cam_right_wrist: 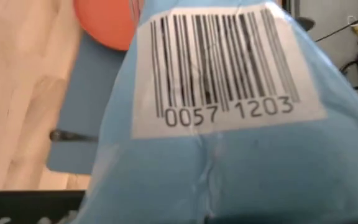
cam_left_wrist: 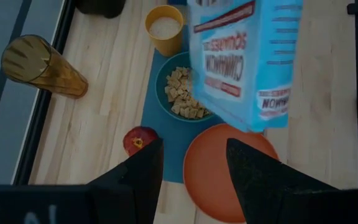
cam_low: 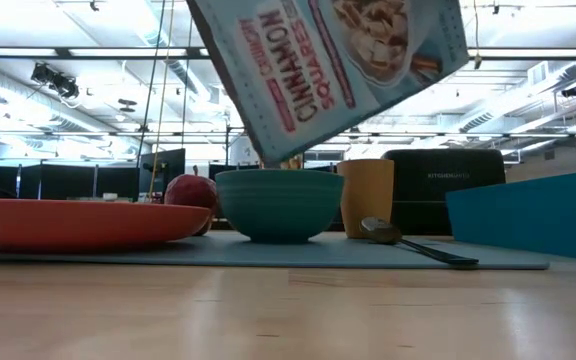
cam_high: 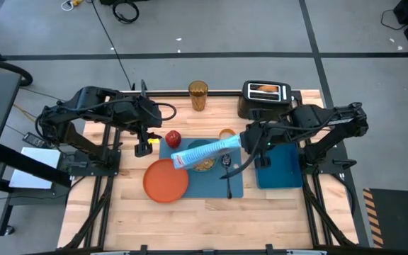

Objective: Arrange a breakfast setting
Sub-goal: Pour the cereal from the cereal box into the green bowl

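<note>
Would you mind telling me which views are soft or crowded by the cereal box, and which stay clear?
Right wrist view: the cereal box fills the frame, its lower part blurred. Low view: the near table is out of focus; the teal bowl is sharp. Left wrist view: the left gripper is dark and soft. High view: evenly lit.

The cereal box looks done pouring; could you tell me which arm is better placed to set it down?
Right. The right pincer holds the cereal box tilted over the teal bowl. The left pincer hangs open, empty, near the apple.
</note>
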{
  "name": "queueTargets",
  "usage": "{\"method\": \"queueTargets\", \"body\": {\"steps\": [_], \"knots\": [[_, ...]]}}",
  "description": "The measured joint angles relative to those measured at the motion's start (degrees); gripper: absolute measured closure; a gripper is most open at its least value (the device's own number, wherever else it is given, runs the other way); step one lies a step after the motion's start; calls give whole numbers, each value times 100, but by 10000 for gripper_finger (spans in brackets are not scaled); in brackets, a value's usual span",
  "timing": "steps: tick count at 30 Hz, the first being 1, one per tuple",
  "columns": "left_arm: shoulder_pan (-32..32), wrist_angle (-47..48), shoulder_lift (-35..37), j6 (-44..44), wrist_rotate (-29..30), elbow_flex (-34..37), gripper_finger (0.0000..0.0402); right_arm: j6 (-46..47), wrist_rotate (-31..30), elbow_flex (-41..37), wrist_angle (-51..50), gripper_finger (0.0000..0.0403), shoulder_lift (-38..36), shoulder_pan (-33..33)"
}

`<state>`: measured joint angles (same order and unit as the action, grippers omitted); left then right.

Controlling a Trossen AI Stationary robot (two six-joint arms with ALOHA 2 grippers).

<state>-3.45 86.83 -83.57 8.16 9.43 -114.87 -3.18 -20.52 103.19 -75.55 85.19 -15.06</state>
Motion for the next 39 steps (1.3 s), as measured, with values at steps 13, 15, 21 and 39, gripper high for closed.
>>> {"method": "queueTargets", "body": {"steps": [13, 15, 21, 39], "knots": [[-43, -325, 104, -369, 0, -11, 219, 748, -233, -92, -491, 265, -439, -126], [-76, -431, 181, -437, 0, -10, 219, 967, -279, -252, -431, 265, -662, -230], [-275, -733, 305, -590, -4, -7, 219, 1642, -414, -1246, 83, 265, -1622, -585], [-528, -3425, 1349, -890, -334, 2810, 218, 2262, -840, -4937, 3078, 264, -4690, -1290]]}}
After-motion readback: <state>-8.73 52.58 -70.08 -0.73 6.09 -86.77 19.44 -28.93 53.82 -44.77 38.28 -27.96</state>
